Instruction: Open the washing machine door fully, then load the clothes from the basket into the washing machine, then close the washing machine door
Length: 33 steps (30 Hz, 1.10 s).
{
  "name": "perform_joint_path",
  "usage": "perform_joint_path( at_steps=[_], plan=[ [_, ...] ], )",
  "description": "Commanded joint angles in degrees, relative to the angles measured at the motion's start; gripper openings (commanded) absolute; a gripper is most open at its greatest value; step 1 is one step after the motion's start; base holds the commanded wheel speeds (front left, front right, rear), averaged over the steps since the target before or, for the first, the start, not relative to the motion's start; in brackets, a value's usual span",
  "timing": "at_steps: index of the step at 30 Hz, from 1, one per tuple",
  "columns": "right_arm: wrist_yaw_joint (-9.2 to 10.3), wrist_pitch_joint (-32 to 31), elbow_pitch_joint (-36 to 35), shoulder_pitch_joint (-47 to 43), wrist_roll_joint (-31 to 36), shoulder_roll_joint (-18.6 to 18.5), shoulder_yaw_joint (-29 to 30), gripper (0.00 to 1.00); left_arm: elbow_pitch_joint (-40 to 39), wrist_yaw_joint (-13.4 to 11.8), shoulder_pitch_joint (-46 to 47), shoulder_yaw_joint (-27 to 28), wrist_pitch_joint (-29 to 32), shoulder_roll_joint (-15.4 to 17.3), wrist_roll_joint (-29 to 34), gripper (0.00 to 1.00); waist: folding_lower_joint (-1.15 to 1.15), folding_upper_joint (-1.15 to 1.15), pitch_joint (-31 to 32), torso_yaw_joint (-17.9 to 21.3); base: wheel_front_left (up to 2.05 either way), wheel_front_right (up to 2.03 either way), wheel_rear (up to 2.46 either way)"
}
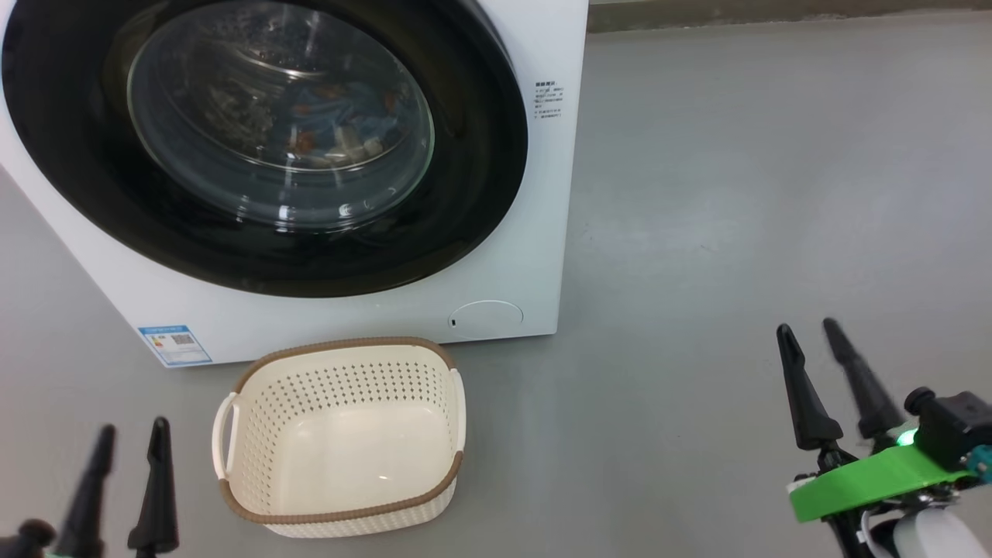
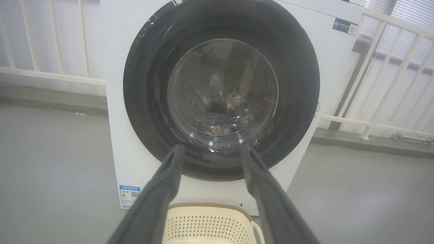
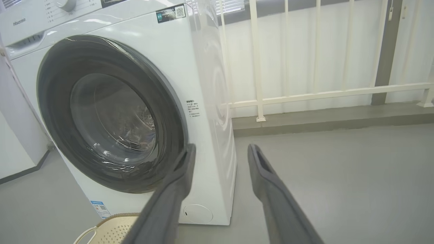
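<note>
Left tool (image 1: 133,425), spread, hangs beside the basket (image 1: 341,343)'s left handle; right tool (image 1: 807,325), also spread, over open floor (image 1: 697,194) past the washing machine (image 1: 542,232)'s right edge.

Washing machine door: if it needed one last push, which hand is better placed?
Probably the left hand: its wrist view faces the washing machine door squarely. The right hand hangs off to the washing machine's right, over the floor.

The left gripper (image 1: 133,425) and the right gripper (image 1: 807,325) sit low at either side of the head view, tips pointing up, each with its two dark fingers parted and nothing between them. A green bracket (image 1: 876,477) with a lit green lamp (image 1: 903,440) rides the right wrist.
</note>
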State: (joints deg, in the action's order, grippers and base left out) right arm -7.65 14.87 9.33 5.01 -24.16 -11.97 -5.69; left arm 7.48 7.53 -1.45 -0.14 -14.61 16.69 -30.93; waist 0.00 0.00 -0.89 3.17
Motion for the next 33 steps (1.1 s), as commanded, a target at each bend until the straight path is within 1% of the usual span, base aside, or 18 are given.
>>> perform_joint_path(
  at_steps=[1,4,7,11,15,33],
  plan=[
    [0.0,0.0,0.7,-0.1,0.0,0.3,0.0,0.0,0.6,0.0,-0.2,-0.1,0.0,-0.5,0.0,0.0,0.0,0.0,0.0,0.0,0.0,0.0,0.0],
    [0.0,-0.2,2.8,-1.4,-0.1,1.7,-0.1,0.0,2.3,0.0,-1.0,-0.9,0.1,-2.4,-0.1,0.0,0.0,0.0,0.0,0.0,0.0,0.0,0.0],
    [0.0,-0.6,2.8,-1.4,-1.8,1.8,0.1,0.0,2.3,0.0,-0.8,-0.7,0.6,-2.7,-1.6,0.0,0.02,0.0,0.0,-0.1,0.0,0.0,0.0],
    [0.01,-1.2,2.8,-1.4,-4.0,2.0,0.4,0.0,2.4,0.0,-0.6,-0.4,1.2,-3.0,-3.5,0.0,0.13,0.0,0.2,-0.2,0.0,0.0,0.0],
    [0.01,-1.8,2.9,-1.3,-6.3,2.2,0.7,0.0,2.6,0.0,-0.3,-0.2,1.9,-3.4,-5.5,0.0,0.01,0.0,0.1,-0.3,0.0,0.0,0.0],
    [0.04,-4.5,3.2,-0.9,-15.8,3.0,2.1,0.0,3.3,0.0,0.9,0.8,4.8,-4.9,-13.8,0.0,0.0,0.0,0.2,-0.7,0.0,0.0,0.0]
  ],
)
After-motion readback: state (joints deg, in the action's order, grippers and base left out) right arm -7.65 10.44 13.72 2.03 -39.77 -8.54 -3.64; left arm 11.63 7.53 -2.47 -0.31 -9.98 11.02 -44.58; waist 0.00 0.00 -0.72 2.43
